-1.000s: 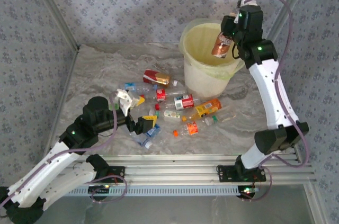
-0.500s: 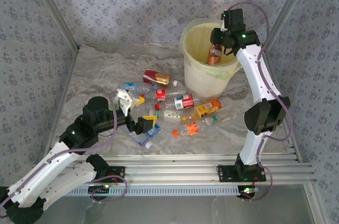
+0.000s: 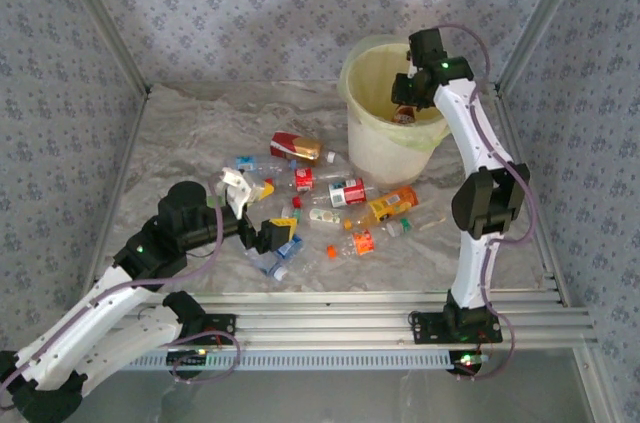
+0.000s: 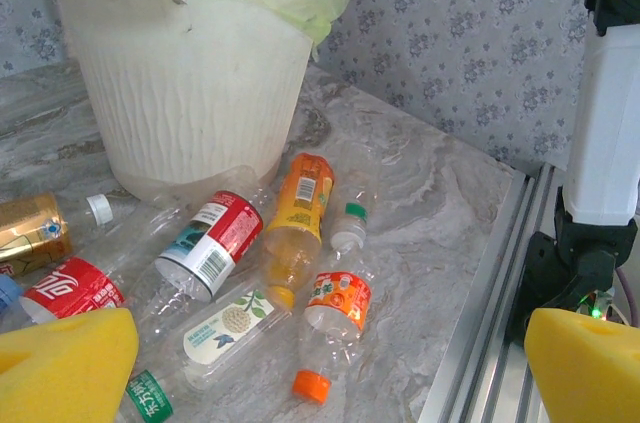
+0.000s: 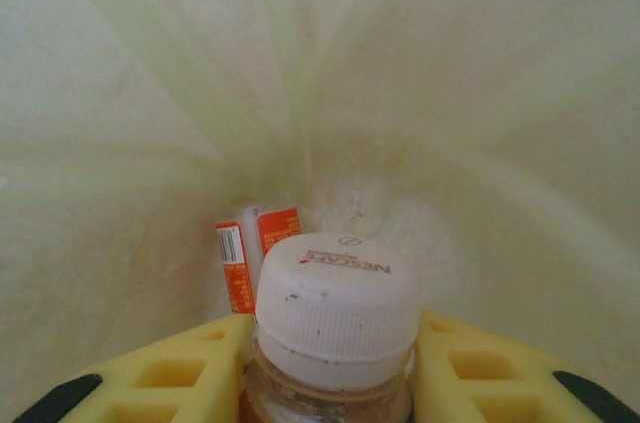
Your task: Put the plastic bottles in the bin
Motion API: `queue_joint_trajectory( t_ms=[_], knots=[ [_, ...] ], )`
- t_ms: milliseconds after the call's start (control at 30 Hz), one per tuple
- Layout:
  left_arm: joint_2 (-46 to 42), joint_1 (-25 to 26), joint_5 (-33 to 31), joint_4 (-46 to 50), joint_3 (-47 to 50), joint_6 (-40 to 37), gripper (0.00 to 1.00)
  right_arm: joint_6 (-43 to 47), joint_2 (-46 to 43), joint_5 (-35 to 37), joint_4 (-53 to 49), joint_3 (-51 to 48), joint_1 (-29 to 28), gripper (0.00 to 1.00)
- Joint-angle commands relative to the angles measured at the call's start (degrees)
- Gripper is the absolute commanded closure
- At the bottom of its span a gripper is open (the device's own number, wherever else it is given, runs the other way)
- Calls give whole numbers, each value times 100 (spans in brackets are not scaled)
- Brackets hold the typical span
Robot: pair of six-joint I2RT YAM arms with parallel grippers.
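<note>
While the grey marbled worktop (image 3: pixel 180 143) carries the tall cream-white round bin (image 3: pixel 378 153), lined with a pale yellow-green bag (image 3: pixel 368 71), at its far right, the right pincer (image 5: pixel 335 343) is seen inside that bin, pinched on the neck of a white-capped brownish plastic bottle (image 5: pixel 337 288). An orange-labelled bottle (image 5: pixel 258 261) is seen on the bin's bottom. The left pincer (image 4: pixel 325 368) is held spread wide, well above the loose plastic bottles (image 3: pixel 346 191) scattered near the bin's foot, an orange-tinted bottle (image 4: pixel 300 205) among them.

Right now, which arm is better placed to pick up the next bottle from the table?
Left. The left pincer hovers open beside the loose bottles, while the right pincer is down inside the bin, gripping a white-capped bottle.
</note>
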State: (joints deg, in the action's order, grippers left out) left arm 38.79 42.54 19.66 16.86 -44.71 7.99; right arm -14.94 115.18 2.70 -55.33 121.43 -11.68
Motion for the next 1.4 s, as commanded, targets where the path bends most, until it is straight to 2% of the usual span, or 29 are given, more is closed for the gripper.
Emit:
queue_joint_trajectory(
  t_ms=[0,233,500,567,867,1033,1167,1367],
  knots=[
    [24,30,-16,-44,-31,-61,0,62,123,-47,-385,202,43,60],
    [32,30,-57,-63,-12,-66,0,-99,112,-10,-326,66,29,56],
    [85,33,-75,-40,-25,-87,0,-283,-242,-2,-127,184,21,34],
    [84,33,-98,-17,-29,-87,0,-270,-359,10,-117,246,-7,31],
    [168,27,-70,-34,-38,-87,0,-104,-1398,199,109,-147,-171,30],
    [231,30,-49,133,-196,-39,0,-169,-2249,346,405,-969,-249,30],
    [321,28,-75,108,-405,300,0,-198,-2995,364,658,-1702,-354,30],
    [794,32,-210,439,-1165,491,0,-492,-3783,387,682,-2516,-650,29]
  ],
)
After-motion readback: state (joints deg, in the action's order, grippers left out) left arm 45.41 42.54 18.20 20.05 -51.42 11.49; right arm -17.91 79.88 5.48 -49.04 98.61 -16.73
